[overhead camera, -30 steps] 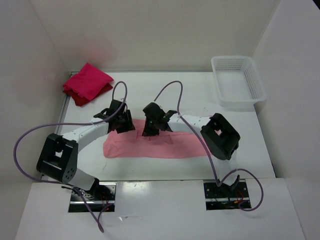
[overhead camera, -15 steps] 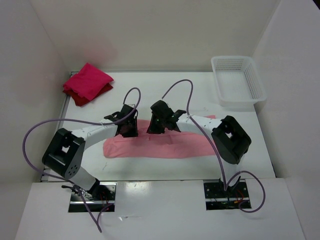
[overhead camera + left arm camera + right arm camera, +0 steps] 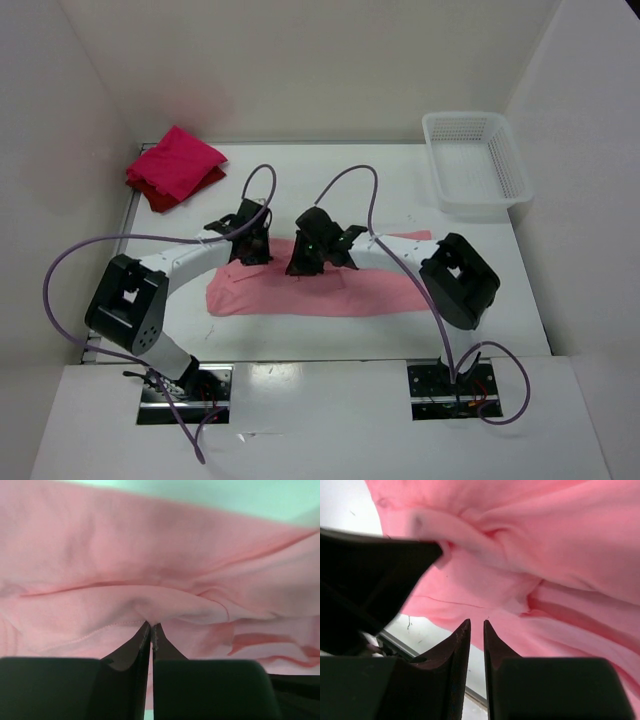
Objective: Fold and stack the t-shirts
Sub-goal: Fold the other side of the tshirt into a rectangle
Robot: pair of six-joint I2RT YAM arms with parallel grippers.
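The salmon pink t-shirt [image 3: 340, 290] lies as a long folded strip across the middle of the table. My left gripper [image 3: 256, 256] is over its left-centre part, and the left wrist view shows that gripper [image 3: 151, 625] shut, pinching a raised fold of the pink cloth [image 3: 150, 555]. My right gripper [image 3: 301, 267] hovers just beside it, over the same shirt [image 3: 560, 555]. The right gripper [image 3: 476, 622] has its fingers a narrow gap apart with nothing between them. A folded crimson t-shirt [image 3: 178, 158] rests on a dark red t-shirt [image 3: 160, 200] at the back left.
A white perforated basket [image 3: 480, 204] stands at the back right corner. White walls close in the table on three sides. The left gripper's dark body [image 3: 370, 575] fills the left of the right wrist view, close to my right fingers.
The left jaws have closed onto a fold of the pink shirt. The right jaws have parted slightly. Both wrists moved right along the shirt's far edge, then back a little.
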